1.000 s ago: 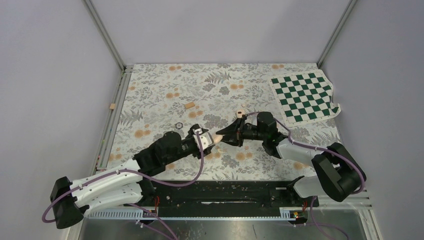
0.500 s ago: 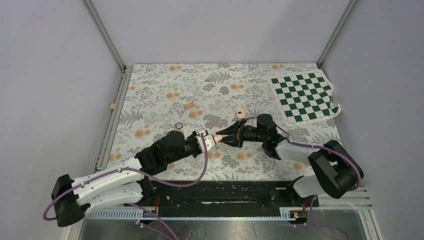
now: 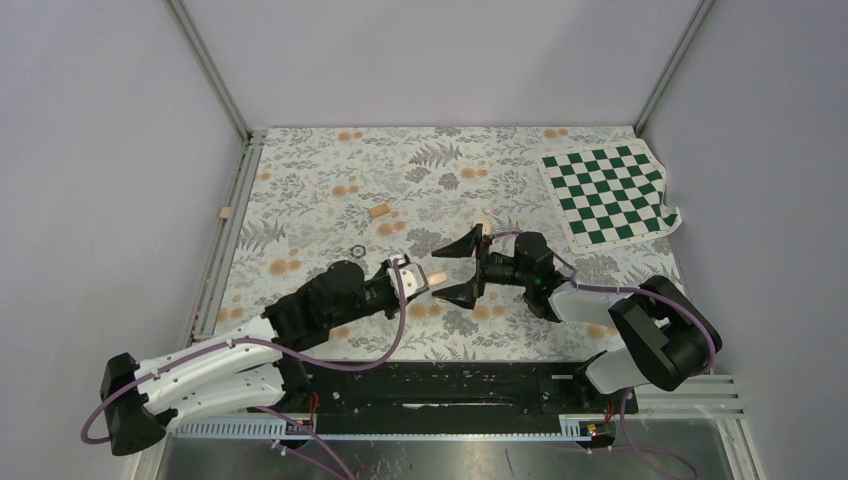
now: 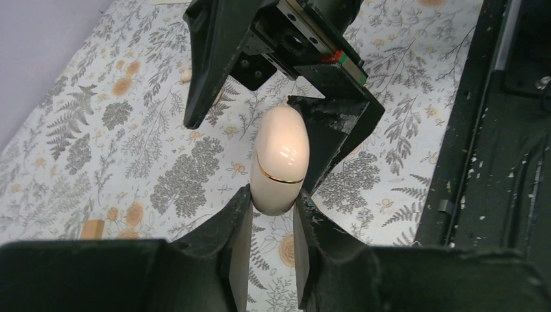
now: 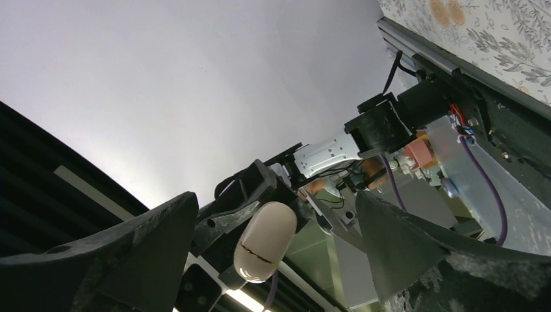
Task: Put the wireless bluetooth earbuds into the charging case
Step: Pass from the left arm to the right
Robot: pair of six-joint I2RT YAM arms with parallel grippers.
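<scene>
One closed charging case (image 4: 279, 156), pinched by left gripper (image 4: 271, 198); right gripper (image 5: 273, 195) gapes wide around it; one checkerboard mat (image 3: 610, 193) far right.

Your charging case (image 4: 279, 159) is a glossy peach-beige egg, shut along a thin gold seam. The left jaws hold it above the desk, its tip between the wide-open right jaws. One tiny earbud (image 3: 484, 226) lies on the desk nearby.
</scene>
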